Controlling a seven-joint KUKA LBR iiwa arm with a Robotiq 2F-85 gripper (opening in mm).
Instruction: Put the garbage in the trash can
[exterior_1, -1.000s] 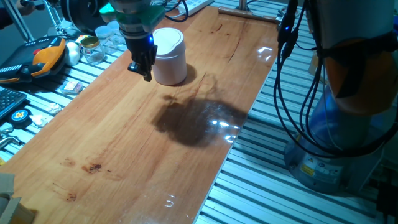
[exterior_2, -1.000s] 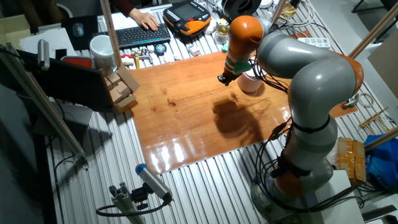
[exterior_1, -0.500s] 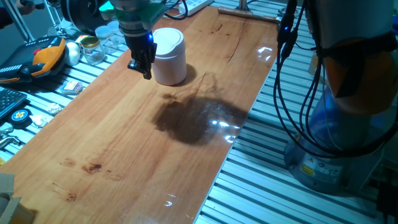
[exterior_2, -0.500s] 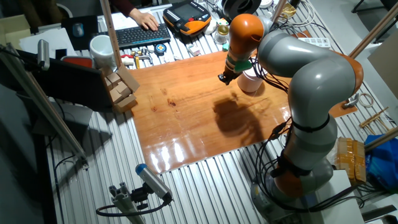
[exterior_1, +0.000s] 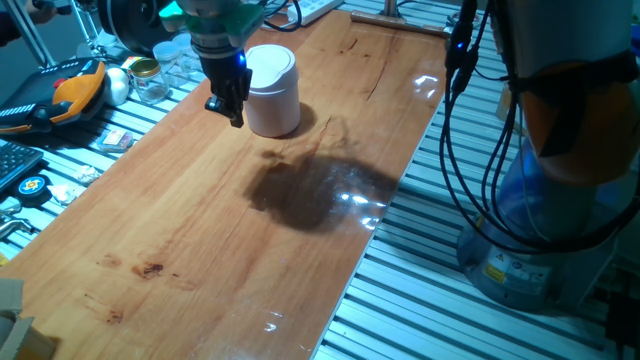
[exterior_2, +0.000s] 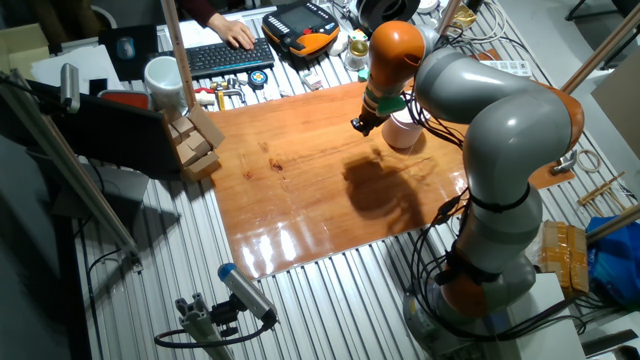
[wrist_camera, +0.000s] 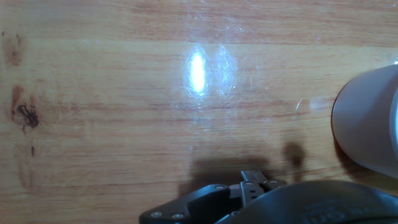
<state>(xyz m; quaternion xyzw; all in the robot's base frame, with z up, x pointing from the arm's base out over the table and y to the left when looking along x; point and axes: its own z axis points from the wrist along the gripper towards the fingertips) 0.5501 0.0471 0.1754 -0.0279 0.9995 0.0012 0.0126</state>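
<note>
Near the counter's (exterior_1: 200, 240) far end, your claw (exterior_1: 230, 108) hangs just beside the trash can (exterior_1: 272, 90), raised off the wood, probably lining up with the lid. It is clenched shut, and the garbage shows nowhere, perhaps hidden between the fingers or perhaps not there at all.

Trash can (exterior_1: 272, 90): small white cylinder, domed lid, upright near the table's far left edge; garbage not visible.
</note>
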